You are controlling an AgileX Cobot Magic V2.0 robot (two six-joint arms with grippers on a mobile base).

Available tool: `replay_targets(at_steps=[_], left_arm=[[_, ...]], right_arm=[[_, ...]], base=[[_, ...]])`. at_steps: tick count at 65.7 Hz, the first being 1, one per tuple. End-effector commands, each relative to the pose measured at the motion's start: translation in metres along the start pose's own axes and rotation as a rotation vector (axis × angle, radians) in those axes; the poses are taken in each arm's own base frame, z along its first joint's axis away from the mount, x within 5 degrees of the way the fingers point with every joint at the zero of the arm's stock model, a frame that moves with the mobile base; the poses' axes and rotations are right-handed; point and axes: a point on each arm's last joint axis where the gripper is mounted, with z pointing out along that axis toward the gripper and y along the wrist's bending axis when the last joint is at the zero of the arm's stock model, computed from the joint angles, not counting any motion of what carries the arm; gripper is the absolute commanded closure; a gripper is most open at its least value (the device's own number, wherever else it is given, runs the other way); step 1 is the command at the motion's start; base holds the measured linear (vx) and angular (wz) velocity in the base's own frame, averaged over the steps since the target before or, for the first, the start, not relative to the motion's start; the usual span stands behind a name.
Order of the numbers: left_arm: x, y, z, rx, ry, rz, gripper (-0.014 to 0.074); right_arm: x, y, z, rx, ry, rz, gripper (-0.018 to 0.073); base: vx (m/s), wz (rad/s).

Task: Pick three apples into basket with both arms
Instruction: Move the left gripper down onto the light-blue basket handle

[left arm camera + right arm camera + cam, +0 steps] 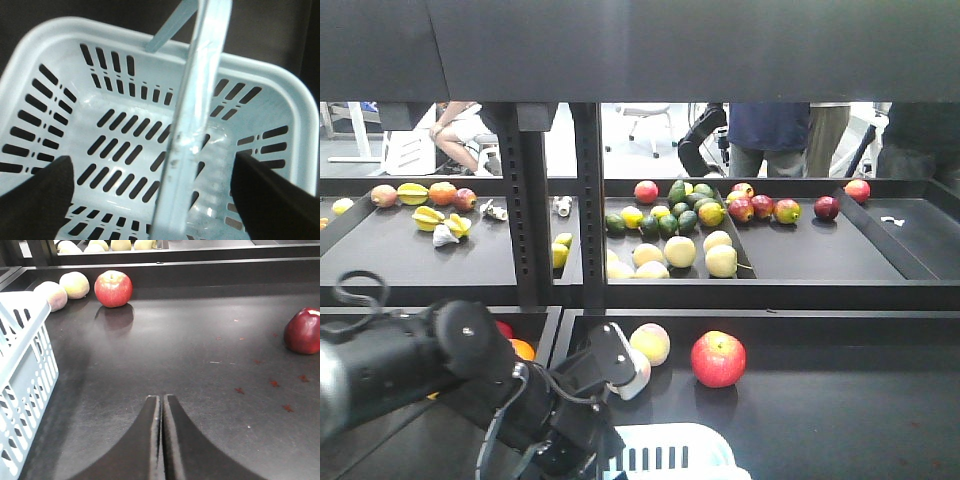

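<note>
Left arm (440, 365) poised above the basket (125, 37), jaws spread wide to either side of the hoop handle (197, 100). Likely positioned so as to close on that handle and steady or shift the basket toward the fruit.

Nothing inside the basket yet, so by the look of it all three apples to fetch. Basket at the near edge of the counter (175, 355), left of the right jaws.

Right jaws pressed together on nothing, low over the counter, aimed between the red-yellow apple (113, 288) and the dark red apple (303, 331). To be opened before any grasp.
</note>
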Motion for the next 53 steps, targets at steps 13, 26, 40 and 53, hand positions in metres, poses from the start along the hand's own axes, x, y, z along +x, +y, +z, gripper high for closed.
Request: replay_targets(at_steps=[13, 26, 40, 53], left_arm=[[-0.0157, 0.0003, -0.0091, -0.004, -0.034, 0.007, 0.0011], [-0.0118, 0.0034, -0.0083, -0.033, 0.008, 0.039, 0.0171], [-0.0126, 0.0029, -0.0083, -0.028, -0.002, 0.034, 0.0605], [-0.0171, 0.0027, -0.0152, -0.061, -0.03, 0.045, 0.0605]], right_arm=[[-0.0076, -0.0006, -0.0012, 0.01, -0.083, -0.007, 0.0564], [-0.0076, -0.0006, -0.0012, 0.01, -0.083, -0.007, 0.0564], [-0.0076, -0.0006, -0.0012, 0.01, -0.083, -0.007, 0.0564], [-0.0076, -0.0006, -0.0012, 0.01, -0.083, -0.007, 0.0564]], base=[[0.0, 0.0], [0.0, 0.0], [0.0, 0.0], [0.0, 0.0]])
